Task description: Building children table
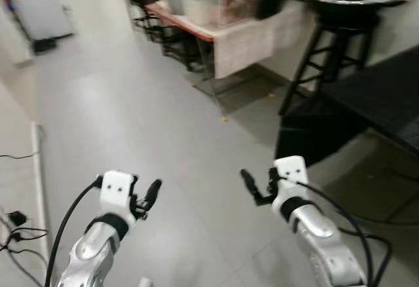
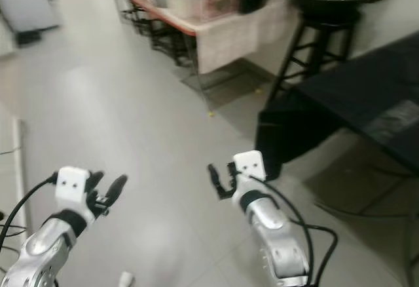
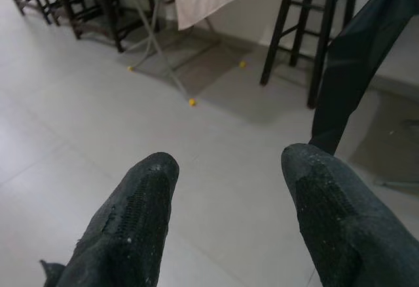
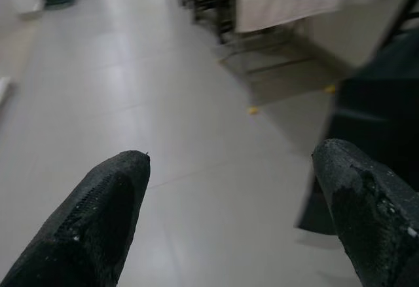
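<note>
Looking down over a grey tiled floor [image 1: 131,103], the head camera gives a slightly blurred scene. Far left: a white baseboard strip [image 1: 38,182] runs along the floor with black cables [image 1: 16,231] and a small plug beside it; a white appliance [image 1: 36,2] stands at the far end of the room. Left arm raised in front of the body, left gripper [image 1: 145,198] held above bare floor, fingers spread apart with nothing between them; the left wrist view confirms this, both black fingertips [image 3: 137,215] well apart and only tile seen through the gap. Centre, further off: a folding table [image 1: 190,28] with a red edge, draped in a pale cloth [image 1: 249,41] and carrying blurred containers, contents not readable; its thin legs end in small yellow feet [image 1: 224,118]. Dark chairs or racks [image 1: 154,21] stand behind it. Right arm likewise raised, right gripper [image 1: 254,189] open wide and empty, fingertips [image 4: 98,221] separated in the right wrist view with floor between. Right of that: a black bar stool [image 1: 330,44] with a tray-like item on top, and a large dark surface [image 1: 373,97] at the right edge, possibly a table panel, though the view is too blurred to tell. Both grippers are well apart from it.
</note>
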Available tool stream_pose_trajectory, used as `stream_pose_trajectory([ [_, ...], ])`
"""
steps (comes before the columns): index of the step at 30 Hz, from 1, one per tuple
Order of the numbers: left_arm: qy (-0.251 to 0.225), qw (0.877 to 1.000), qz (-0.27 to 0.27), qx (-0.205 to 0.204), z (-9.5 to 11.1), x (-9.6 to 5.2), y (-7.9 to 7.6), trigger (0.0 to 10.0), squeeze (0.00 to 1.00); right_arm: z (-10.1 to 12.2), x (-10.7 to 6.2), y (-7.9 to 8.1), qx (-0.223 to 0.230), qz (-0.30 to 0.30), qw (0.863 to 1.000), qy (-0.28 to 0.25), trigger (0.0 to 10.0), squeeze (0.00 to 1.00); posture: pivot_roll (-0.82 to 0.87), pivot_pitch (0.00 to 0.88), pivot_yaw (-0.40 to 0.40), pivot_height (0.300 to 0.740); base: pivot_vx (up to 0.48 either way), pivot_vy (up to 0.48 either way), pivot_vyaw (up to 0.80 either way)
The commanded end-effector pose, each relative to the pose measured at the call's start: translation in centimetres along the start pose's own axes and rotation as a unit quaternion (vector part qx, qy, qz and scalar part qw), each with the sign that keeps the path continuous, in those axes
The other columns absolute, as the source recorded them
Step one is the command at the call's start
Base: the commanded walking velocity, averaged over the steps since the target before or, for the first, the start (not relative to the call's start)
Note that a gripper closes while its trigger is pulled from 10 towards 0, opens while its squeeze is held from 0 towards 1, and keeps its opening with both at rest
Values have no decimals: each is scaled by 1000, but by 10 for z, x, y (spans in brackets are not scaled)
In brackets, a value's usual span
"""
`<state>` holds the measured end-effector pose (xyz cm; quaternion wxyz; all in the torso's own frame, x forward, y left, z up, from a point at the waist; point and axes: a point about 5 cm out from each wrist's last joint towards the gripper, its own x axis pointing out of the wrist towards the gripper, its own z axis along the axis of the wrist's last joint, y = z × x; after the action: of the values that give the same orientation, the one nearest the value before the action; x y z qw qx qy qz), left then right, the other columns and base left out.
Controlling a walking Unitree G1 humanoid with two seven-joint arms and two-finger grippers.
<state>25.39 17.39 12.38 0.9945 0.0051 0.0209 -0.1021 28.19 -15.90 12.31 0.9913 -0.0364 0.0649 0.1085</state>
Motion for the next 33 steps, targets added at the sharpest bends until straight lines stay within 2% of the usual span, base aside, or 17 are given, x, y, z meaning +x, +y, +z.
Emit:
stream_pose_trajectory([
  [1, 14, 1000, 14, -1, -5, -4, 7, 10000, 0, -2, 2, 8, 7, 13, 1000, 5, 10000, 0, -46, 113, 68, 740, 0, 0, -800],
  [4, 15, 1000, 20, -6, -5, -4, 8, 10000, 0, -2, 2, 9, 7, 19, 1000, 5, 10000, 0, -46, 113, 68, 740, 0, 0, -746],
  [7, 20, 999, 29, -1, -6, -5, 12, 10000, 0, -2, 3, 11, 3, 31, 1000, 7, 10000, 0, -49, 113, 65, 740, 0, 0, 0],
  [9, 40, 998, 37, 43, -11, -11, 17, 10000, 0, -2, 3, 12, -1, 38, 999, 10, 10000, 0, -48, 115, 63, 740, 0, 240, 0],
  [11, 42, 997, 38, 50, -12, -12, 18, 10000, 0, -2, 3, 12, -2, 39, 999, 10, 10000, 0, -48, 115, 63, 740, 0, 480, 0],
  [15, 52, 997, 42, 48, -16, -21, 18, 10000, 0, -2, 3, 12, -2, 47, 999, 13, 10000, 0, -43, 120, 60, 740, 0, 480, 0],
  [23, 57, 996, 44, 44, -18, -24, 16, 10000, 0, -3, 4, 13, -5, 57, 998, 17, 10000, 0, -43, 122, 55, 740, 0, 480, 0],
  [33, 66, 996, 33, 49, -19, -25, 13, 10000, 0, -6, 4, 13, -18, 71, 997, 27, 10000, 0, -43, 117, 48, 740, 0, 0, 0],
])
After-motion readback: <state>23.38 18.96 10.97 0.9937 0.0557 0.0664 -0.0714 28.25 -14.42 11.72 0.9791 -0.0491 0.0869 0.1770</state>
